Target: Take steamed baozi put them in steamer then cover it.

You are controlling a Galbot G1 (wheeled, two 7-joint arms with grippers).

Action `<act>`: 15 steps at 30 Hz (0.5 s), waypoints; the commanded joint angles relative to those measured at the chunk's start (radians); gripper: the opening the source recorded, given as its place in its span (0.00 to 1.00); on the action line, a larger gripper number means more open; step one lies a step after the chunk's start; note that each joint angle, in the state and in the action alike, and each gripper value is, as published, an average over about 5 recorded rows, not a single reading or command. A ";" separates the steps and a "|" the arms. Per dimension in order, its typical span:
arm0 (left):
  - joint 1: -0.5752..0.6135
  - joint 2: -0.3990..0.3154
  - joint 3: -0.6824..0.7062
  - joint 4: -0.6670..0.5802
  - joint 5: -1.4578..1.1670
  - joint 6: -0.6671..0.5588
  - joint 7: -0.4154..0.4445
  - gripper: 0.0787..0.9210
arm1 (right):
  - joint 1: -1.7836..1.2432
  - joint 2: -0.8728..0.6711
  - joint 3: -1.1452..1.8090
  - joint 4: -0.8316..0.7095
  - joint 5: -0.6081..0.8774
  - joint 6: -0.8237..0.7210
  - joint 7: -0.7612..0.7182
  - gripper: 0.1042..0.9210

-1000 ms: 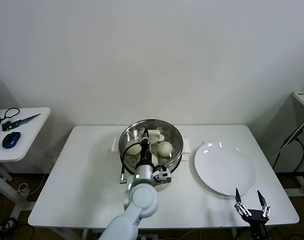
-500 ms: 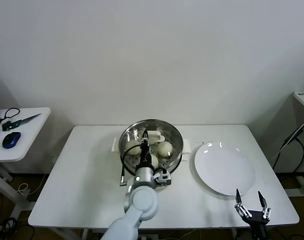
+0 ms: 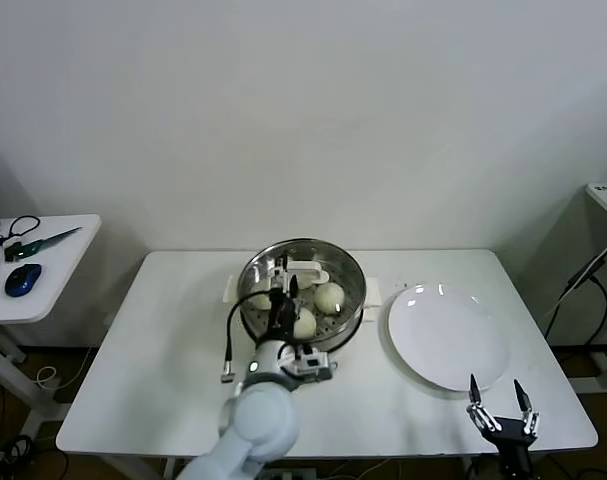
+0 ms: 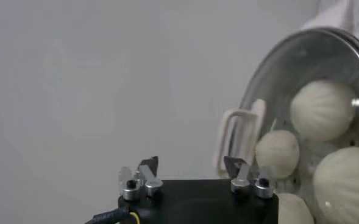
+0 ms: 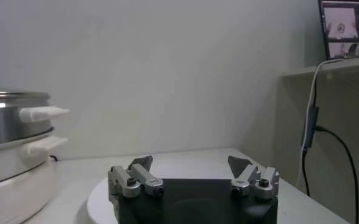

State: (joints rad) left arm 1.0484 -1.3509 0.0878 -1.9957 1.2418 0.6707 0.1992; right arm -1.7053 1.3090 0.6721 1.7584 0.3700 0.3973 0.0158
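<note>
I'm hovering the left tool, jaws spread and empty, over the steamer at frame centre; the baozi inside look soft and squashy, so I'm thinking gentle side pinches; right tool is idling spread, lower right.

Robot lab or test room, bare white wall, plain white table, side desk at left with mouse, cables

The left gripper hangs with its jaws spread and empty above the steamer, where 4 steamed baozi sit inside.
</note>
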 commanded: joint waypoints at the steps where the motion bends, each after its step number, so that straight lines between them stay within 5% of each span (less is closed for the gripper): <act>1: -0.008 0.024 0.024 -0.084 -0.044 0.024 0.031 0.79 | 0.015 0.010 -0.008 0.015 -0.013 -0.022 0.000 0.88; 9: 0.130 0.128 -0.163 -0.228 -0.649 -0.166 -0.154 0.88 | 0.027 0.018 -0.016 0.020 -0.109 -0.007 -0.021 0.88; 15: 0.298 0.089 -0.506 -0.231 -1.077 -0.462 -0.256 0.88 | 0.027 0.012 -0.015 0.021 -0.120 -0.006 -0.022 0.88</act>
State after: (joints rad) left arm 1.3039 -1.2713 -0.3772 -2.1483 0.3419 0.2924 0.0065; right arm -1.6816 1.3213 0.6598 1.7765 0.3010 0.3905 0.0016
